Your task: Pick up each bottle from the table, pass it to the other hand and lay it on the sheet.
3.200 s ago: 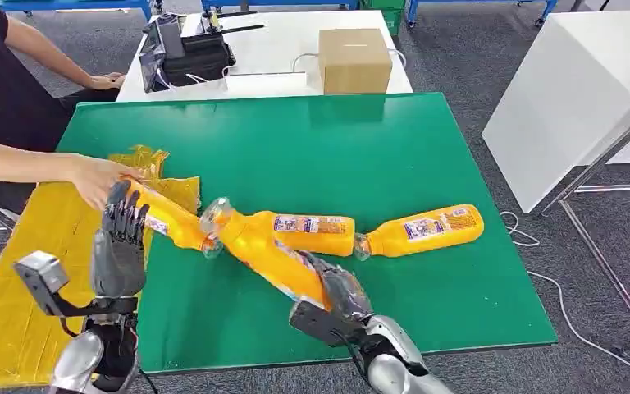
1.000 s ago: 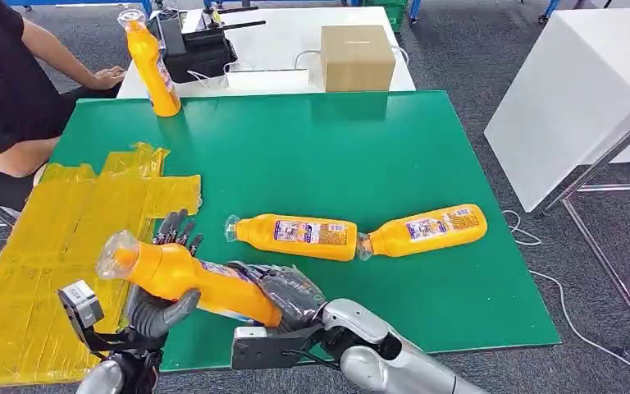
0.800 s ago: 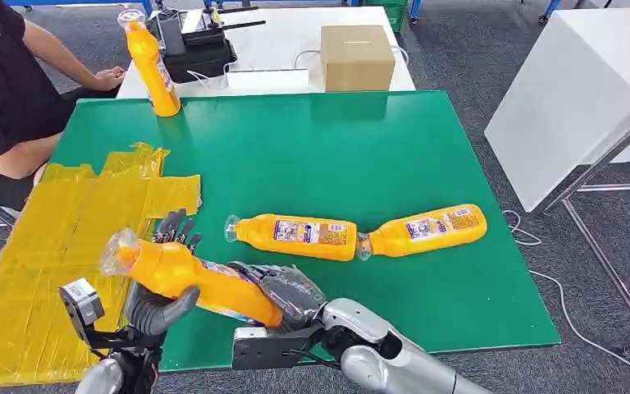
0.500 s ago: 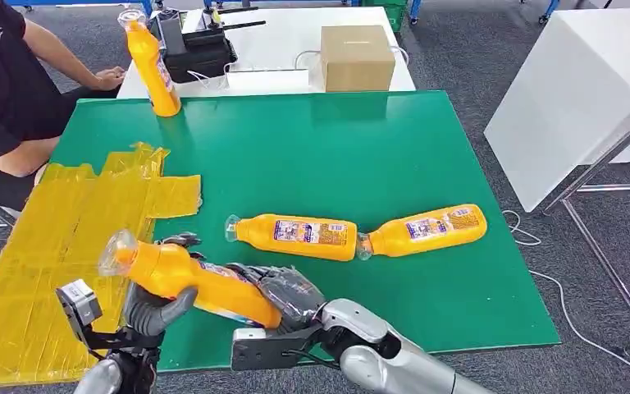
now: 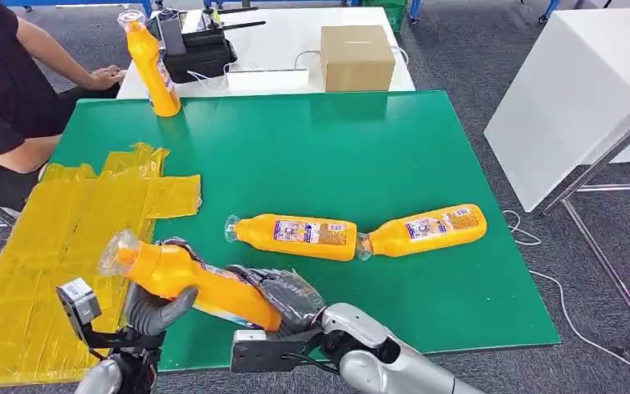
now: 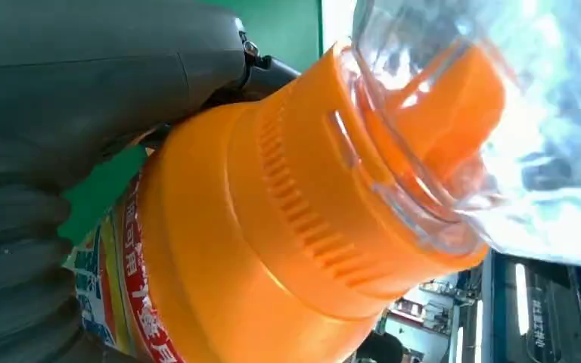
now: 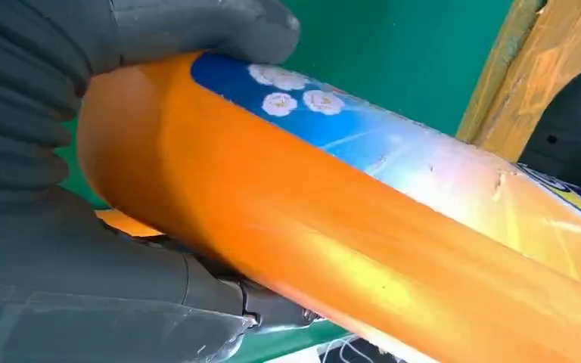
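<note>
An orange bottle [image 5: 205,283] with a clear cap hangs above the green table's [image 5: 312,148] near left corner, cap pointing toward the yellow sheet [image 5: 57,238]. My right hand [image 5: 291,295] grips its base end, seen close as the bottle [image 7: 363,219] in the right hand [image 7: 68,249]. My left hand [image 5: 157,302] wraps its fingers around the shoulder below the cap; the wrist view shows the left hand [image 6: 83,91] against the bottle [image 6: 287,249]. Two more orange bottles lie on the table, one in the middle [image 5: 295,236], one to its right [image 5: 426,230]. A further bottle [image 5: 152,61] stands upright at the far left corner.
A person [image 5: 4,98] sits at the far left beside the sheet. Behind the green table a white table carries a cardboard box [image 5: 355,57] and black equipment [image 5: 193,49]. Another white table [image 5: 574,107] stands to the right, with cables on the floor.
My left hand's fingers, spread upright behind the bottle a second ago, have curled over its shoulder. The bottle and my right hand have hardly moved.
</note>
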Robot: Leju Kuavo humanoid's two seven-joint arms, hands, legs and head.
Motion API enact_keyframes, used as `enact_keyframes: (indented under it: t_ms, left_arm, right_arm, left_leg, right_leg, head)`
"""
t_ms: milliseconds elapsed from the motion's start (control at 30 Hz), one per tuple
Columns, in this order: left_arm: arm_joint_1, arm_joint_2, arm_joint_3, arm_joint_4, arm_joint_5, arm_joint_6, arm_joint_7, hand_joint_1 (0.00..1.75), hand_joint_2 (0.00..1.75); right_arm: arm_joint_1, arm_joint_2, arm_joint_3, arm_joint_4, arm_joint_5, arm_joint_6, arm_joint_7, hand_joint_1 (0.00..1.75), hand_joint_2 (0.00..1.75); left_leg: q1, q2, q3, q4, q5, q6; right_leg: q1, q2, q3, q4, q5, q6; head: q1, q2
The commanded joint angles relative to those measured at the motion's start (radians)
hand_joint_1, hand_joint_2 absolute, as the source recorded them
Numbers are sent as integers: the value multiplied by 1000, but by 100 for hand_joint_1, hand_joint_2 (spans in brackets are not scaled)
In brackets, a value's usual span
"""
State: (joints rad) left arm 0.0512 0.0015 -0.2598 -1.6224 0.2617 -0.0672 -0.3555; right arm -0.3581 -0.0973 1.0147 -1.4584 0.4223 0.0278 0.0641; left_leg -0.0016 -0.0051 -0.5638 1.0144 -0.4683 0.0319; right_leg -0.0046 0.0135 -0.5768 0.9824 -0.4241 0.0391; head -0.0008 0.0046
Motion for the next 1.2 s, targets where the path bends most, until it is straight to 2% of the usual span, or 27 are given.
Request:
enact_keyframes:
  t_ms: [33, 133, 267, 400, 500, 567, 700, 767, 833, 900, 1067, 1100, 1200]
  left_arm:
    - [-56, 25, 57, -11, -139, 116, -15, 175, 175]
    - [-73, 34, 88, -24, -181, 135, 0, 175, 175]
    - [-72, 36, 83, -20, -230, 167, -13, 175, 175]
    - [-132, 115, 144, -33, -607, 396, 22, 175, 175]
    - [-165, 162, 191, -41, -836, 448, 69, 175, 175]
    - [-188, 186, 186, -33, -1094, 513, 130, 175, 175]
    - [-231, 264, 113, 53, -1561, 527, 297, 175, 175]
    - [-253, 298, 66, 119, -1634, 543, 335, 175, 175]
    - [-285, 353, -4, 230, -1799, 460, 399, 175, 175]
    - [-323, 375, -85, 352, -1832, 452, 435, 175, 175]
    - [-333, 375, -112, 397, -1832, 453, 447, 175, 175]
    - [-348, 386, -161, 430, -1832, 457, 478, 175, 175]
    - [-357, 373, -191, 494, -1832, 397, 441, 175, 175]
  right_arm:
    - [113, -42, -156, -52, 75, -171, 41, 0, 0]
    - [146, -67, -208, -93, 93, -170, 35, 0, 0]
    - [154, -53, -222, -91, 100, -173, 38, 0, 0]
    - [250, -117, -361, -204, 131, -206, 36, 0, 0]
    - [305, -131, -442, -255, 150, -179, 24, 0, 0]
    - [318, -129, -477, -267, 156, -150, 9, 0, 0]
    - [283, -124, -476, -240, 157, -114, 11, 0, 0]
    - [258, -121, -473, -221, 158, -108, 14, 0, 0]
    - [232, -122, -470, -200, 143, -80, 23, 0, 0]
    - [215, -113, -467, -180, 140, -66, 23, 0, 0]
    - [213, -110, -462, -174, 142, -61, 24, 0, 0]
    - [216, -107, -453, -174, 143, -60, 24, 0, 0]
    - [213, -106, -446, -172, 149, -55, 30, 0, 0]
  left_leg:
    - [1, -3, 2, -1, 0, -2]
    - [2, -6, 2, 0, 0, -2]
    - [0, -1, 1, 0, 0, -1]
    - [1, -5, 2, 0, 0, -2]
    - [1, -4, 0, 1, 0, -2]
    - [1, -4, 0, 1, 0, -2]
    - [1, -2, 1, 0, 0, -2]
    - [1, -2, 2, -1, 0, -1]
    - [0, -1, 2, -1, 1, -1]
    - [0, -1, 3, -2, 1, -1]
    - [1, 0, 4, -2, 1, -3]
    - [1, -1, 3, -1, 1, -2]
    - [0, -1, 2, -1, 1, -2]
  right_leg:
    - [1, -4, 3, -1, -1, -1]
    - [2, -8, 4, -1, -2, -1]
    - [0, -2, 2, 0, -1, 0]
    - [1, -7, 4, 0, -2, -1]
    - [1, -6, 1, 0, -1, -1]
    - [1, -5, 1, 0, -1, -1]
    - [1, -4, 2, 0, -1, -1]
    - [1, -4, 2, 0, 0, -1]
    - [0, -2, 2, 0, 0, -1]
    - [0, -3, 3, -1, 0, -1]
    - [1, -2, 5, -2, 0, -1]
    - [1, -3, 3, -1, 0, -1]
    - [0, -2, 2, 0, 0, 0]
  head:
    - [0, 0]
    - [0, 0]
    - [-1, 0]
    - [-1, 0]
    - [0, 0]
    - [-1, 0]
    - [0, 0]
    - [0, 0]
    - [-1, 0]
    - [0, 0]
    - [-1, 0]
    - [-1, 0]
    - [0, 0]
